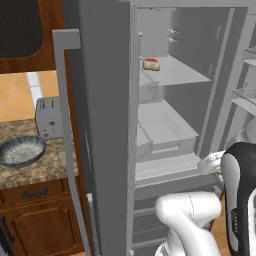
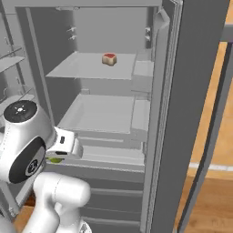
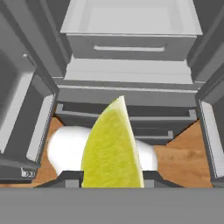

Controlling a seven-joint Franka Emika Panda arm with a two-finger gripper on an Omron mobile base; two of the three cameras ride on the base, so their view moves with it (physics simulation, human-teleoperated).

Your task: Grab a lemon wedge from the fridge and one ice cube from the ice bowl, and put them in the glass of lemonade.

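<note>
Left base view: my arm stands in front of the open fridge (image 1: 165, 100), with the hand low and just outside the lower shelves. My gripper (image 1: 218, 171) is largely hidden behind my own forearm here, so this view does not settle how the jaws stand. Well off to the side of my hand, the ice bowl (image 1: 21, 151) sits on the counter (image 1: 35, 172) beside the toaster (image 1: 49, 116); I judge it is left there because the ice is a later step. A small red-and-tan food item (image 1: 152, 64) rests on the upper shelf, well above my hand, and is no part of my job.

Right base view: a sliver of yellow-green shows just under the white hand, which I take to be the lemon wedge (image 2: 56, 159). The hand is in front of the lowest shelf edge, outside the cabinet rather than deep within it. I judge this placing suits carrying the wedge clear of the fridge.

Hand view: the lemon wedge stands directly between my fingertips, its broad base at the jaws and its pointed end reaching away from my palm. The jaws are clamped on it from both sides. It is pale yellow-green, finely pitted, with a thin lighter rim along one edge. Beyond it lie the fridge's lower drawers and wooden floor (image 3: 183, 162).
</note>
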